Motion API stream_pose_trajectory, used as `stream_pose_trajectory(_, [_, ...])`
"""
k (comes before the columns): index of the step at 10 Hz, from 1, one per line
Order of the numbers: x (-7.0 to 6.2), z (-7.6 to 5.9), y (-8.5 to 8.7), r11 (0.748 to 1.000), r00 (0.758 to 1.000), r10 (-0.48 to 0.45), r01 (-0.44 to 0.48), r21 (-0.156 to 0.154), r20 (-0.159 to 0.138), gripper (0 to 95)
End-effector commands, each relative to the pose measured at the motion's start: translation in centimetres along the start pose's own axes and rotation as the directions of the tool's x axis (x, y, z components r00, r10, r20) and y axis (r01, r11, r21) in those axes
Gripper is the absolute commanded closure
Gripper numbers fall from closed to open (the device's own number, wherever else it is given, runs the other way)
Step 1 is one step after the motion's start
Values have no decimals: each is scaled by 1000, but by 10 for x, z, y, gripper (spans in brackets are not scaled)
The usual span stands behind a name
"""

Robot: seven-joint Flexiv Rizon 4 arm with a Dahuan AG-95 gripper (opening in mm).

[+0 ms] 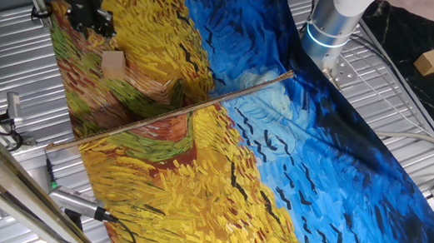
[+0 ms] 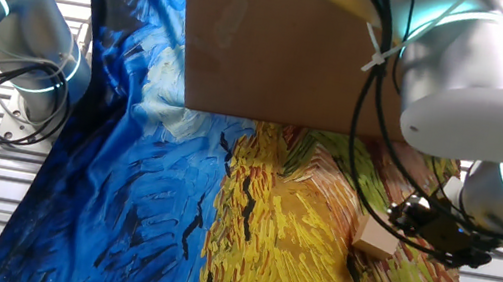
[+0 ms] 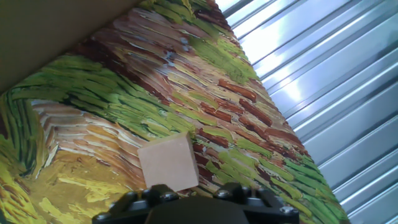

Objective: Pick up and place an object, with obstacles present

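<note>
A small light tan wooden cube (image 1: 113,62) lies just beside the black two-finger gripper (image 1: 89,19), slightly ahead of it; finger spacing cannot be told.

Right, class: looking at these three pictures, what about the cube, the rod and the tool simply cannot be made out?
- Tool fingertips: cropped by the hand view's bottom edge, too small and dark in both fixed views, so open or shut is unclear.
- Rod: absent from the other fixed view, where a cardboard sheet blocks the far cloth.
- Cube: its lower edge meets the tool body, contact unclear.
</note>
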State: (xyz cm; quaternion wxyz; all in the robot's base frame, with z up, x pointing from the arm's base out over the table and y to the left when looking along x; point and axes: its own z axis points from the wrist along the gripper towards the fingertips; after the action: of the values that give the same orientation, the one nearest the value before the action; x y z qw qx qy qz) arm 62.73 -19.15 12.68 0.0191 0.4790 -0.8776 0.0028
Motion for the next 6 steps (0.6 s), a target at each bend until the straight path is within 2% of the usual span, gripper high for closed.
stream_pose_trajectory(1, [0,0,0,1000,1000,2,-2,-6,6,0])
stream_pose_trajectory(2, [0,0,0,1000,1000,-1,1,-2,4,190])
stream_pose_trajectory(5, [0,0,0,1000,1000,-12,12,-1,-9,190])
stream_pose_trajectory(6, [0,0,0,1000,1000,-7,7,-10,-13,190])
